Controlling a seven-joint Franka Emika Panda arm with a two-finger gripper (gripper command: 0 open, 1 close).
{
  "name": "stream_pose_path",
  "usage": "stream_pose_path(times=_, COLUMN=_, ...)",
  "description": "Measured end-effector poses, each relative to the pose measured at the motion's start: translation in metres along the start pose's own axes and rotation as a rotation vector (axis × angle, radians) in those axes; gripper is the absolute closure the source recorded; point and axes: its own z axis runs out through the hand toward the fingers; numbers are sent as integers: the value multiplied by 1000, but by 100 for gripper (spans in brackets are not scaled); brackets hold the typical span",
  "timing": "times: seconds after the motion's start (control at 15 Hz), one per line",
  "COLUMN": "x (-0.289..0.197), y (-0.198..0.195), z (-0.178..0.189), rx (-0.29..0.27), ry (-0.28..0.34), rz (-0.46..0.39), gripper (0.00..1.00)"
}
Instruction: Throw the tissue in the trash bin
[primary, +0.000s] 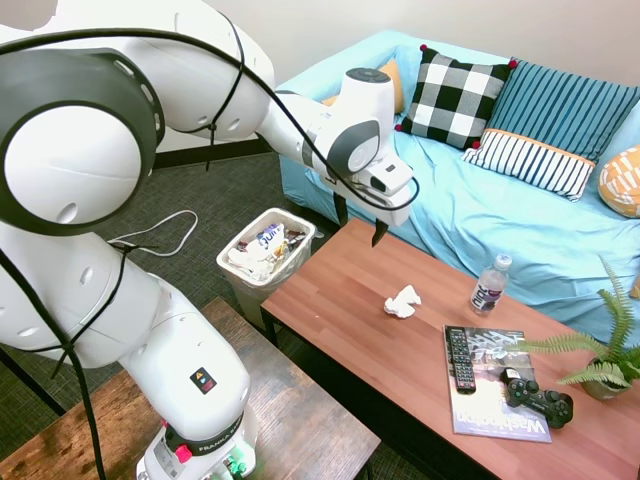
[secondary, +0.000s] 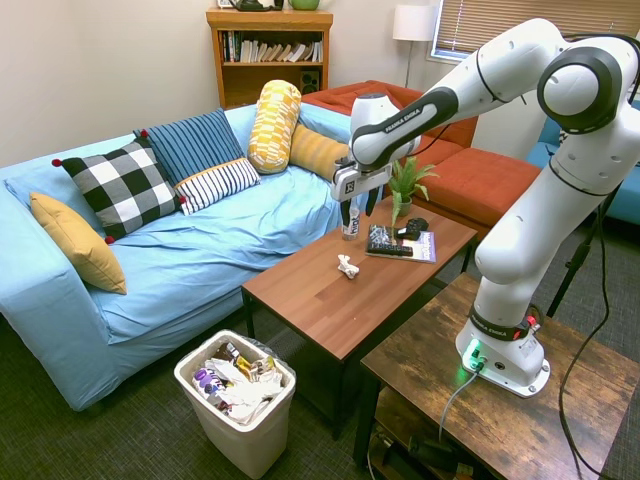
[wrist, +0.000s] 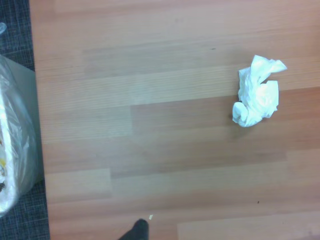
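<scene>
**First exterior view: gripper hanging open above the table, tissue lying free**

First exterior view, left to right: the trash bin (primary: 265, 255) is standing on the dark carpet just beside the short end of the wooden coffee table (primary: 340, 310), holding mixed wrappers and white papers. The gripper (primary: 360, 221) is hanging in the air above that end of the table, its two dark fingers spread apart and grasping nothing. The tissue (primary: 403, 301) is lying on the tabletop, apart from the gripper and clear of the fingers. A water bottle (primary: 489, 285) is standing upright near the sofa-side edge, followed by a magazine (primary: 490, 385) bearing a remote control (primary: 460, 358) and a game controller (primary: 537, 398). A potted plant (primary: 605, 360) is sitting at the far end. Behind the table, a blue sofa (primary: 480, 215) is carrying patterned cushions.

Wrist view: the tissue (wrist: 257, 92) is resting on bare wood, with the bin's liner (wrist: 15, 150) showing at one edge.
</scene>
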Motion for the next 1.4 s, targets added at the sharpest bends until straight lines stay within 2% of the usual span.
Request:
stream_pose_path(times=0.2, x=4, y=-1, z=5, rx=-10, ry=-11, rz=8, gripper=0)
stream_pose_path(times=0.4, x=32, y=-6, z=29, rx=-6, ry=-12, rz=61, gripper=0)
stream_pose_path(times=0.67, x=83, y=-30, z=86, rx=-27, ry=-33, rz=143, gripper=0)
stream_pose_path(times=0.93, x=130, y=-43, z=161, rx=-95, ry=-70, rz=217, gripper=0)
stream_pose_path(times=1.4, x=158, y=-43, z=243, rx=-154, ry=-126, rz=294, gripper=0)
